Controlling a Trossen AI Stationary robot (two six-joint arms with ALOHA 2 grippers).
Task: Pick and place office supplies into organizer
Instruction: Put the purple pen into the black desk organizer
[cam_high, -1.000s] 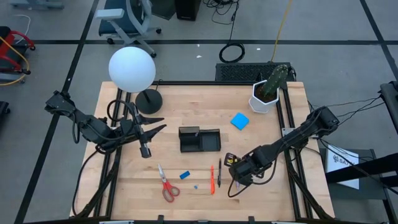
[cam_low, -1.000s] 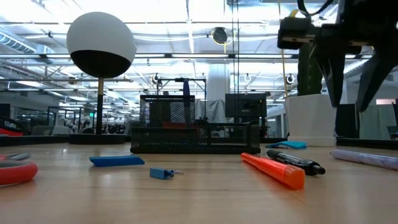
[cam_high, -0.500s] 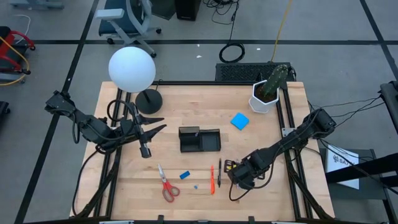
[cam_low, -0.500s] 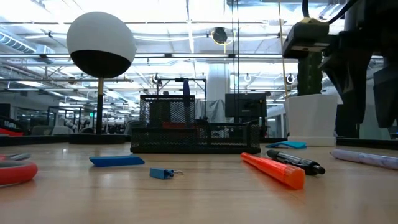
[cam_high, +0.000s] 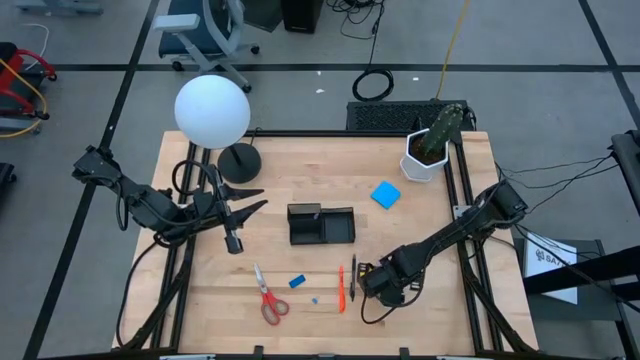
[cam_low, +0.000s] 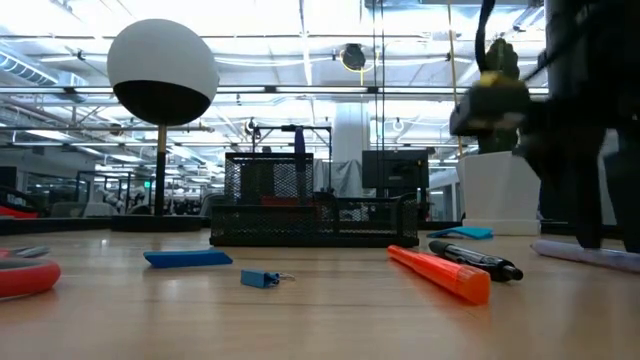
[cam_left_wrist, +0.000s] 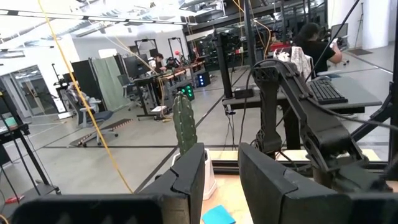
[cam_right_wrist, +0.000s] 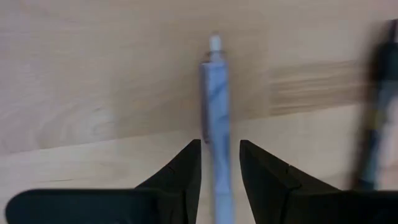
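Observation:
My right gripper (cam_right_wrist: 219, 155) points down just above the table, open, with a pale blue pen (cam_right_wrist: 214, 106) lying between its fingers and along the gap; I see no touch. In the low view that pen (cam_low: 590, 255) lies under the gripper (cam_low: 585, 215). A red pen (cam_high: 341, 288) and a black pen (cam_high: 352, 283) lie just left of it. Red-handled scissors (cam_high: 268, 297) and a blue eraser (cam_high: 297, 281) lie nearer the front. The blue note pad (cam_high: 385, 194) lies right of the black organizer (cam_high: 321, 224). My left gripper (cam_high: 255, 203) waits raised and level at the left, open.
A white globe lamp (cam_high: 212, 110) with a round black base (cam_high: 240, 160) stands at the far left. A potted cactus (cam_high: 432, 145) stands at the far right corner. A tiny blue piece (cam_high: 313, 298) lies beside the scissors. Bare wood lies left of the organizer.
My right gripper has come down toward the table and a little toward its left edge, nearing the pale pen, and it has rolled about its own axis. Its fingers now stand low over the pale pen. Nothing on the table has moved.

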